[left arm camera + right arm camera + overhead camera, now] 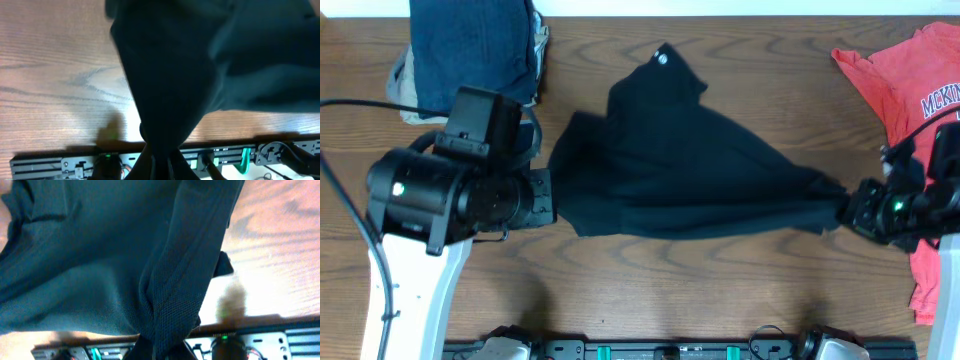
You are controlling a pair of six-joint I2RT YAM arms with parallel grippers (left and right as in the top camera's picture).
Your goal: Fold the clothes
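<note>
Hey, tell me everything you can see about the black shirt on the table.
The black T-shirt is soft, matte knit, bunched and wrinkled, stretched across the wooden table. The left gripper pinches one end, the right gripper the other. A small white mark shows near its far corner.

Robotics lab: a wood-grain worktop (720, 280), a black electronics rail (680, 350) with green lights along the 6 o'clock edge, and a left arm (440, 190) and right arm (920, 200) mounted beside it.
</note>
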